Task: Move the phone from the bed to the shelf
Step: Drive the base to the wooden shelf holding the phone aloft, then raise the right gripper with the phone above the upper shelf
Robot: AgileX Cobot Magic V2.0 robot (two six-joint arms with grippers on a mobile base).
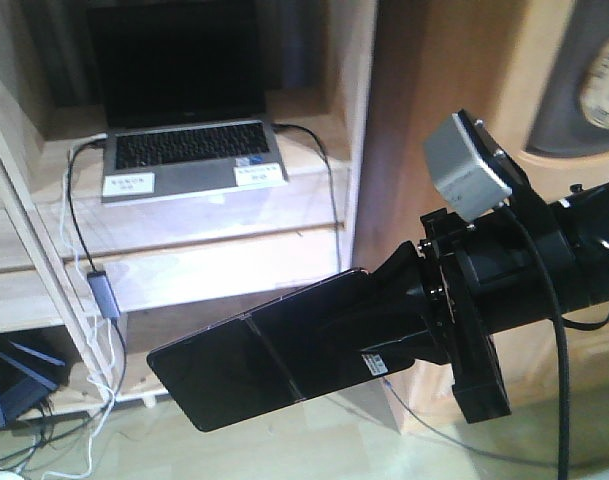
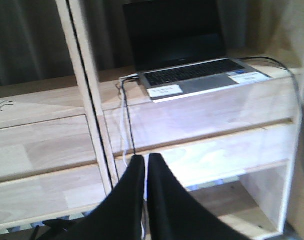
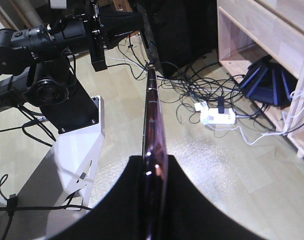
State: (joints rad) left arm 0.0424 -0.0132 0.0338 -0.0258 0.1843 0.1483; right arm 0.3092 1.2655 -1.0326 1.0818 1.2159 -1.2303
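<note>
Front view: the phone [image 1: 254, 350] is being clamped at one end by the right gripper [image 1: 359, 320], in the air below the laptop [image 1: 189, 150], with its long axis running out from the jaws toward the shelf [image 1: 214, 250].
Left wrist view: the left gripper [image 2: 145, 185] is being pressed together on nothing, below the laptop [image 2: 191, 75].
Right wrist view: the phone [image 3: 154, 145] is being viewed edge-on between the jaws; the laptop is not being shown.

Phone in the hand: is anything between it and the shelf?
Nothing visible stands between the phone and the shelf. A laptop and its cables already sit on it, higher up.
</note>
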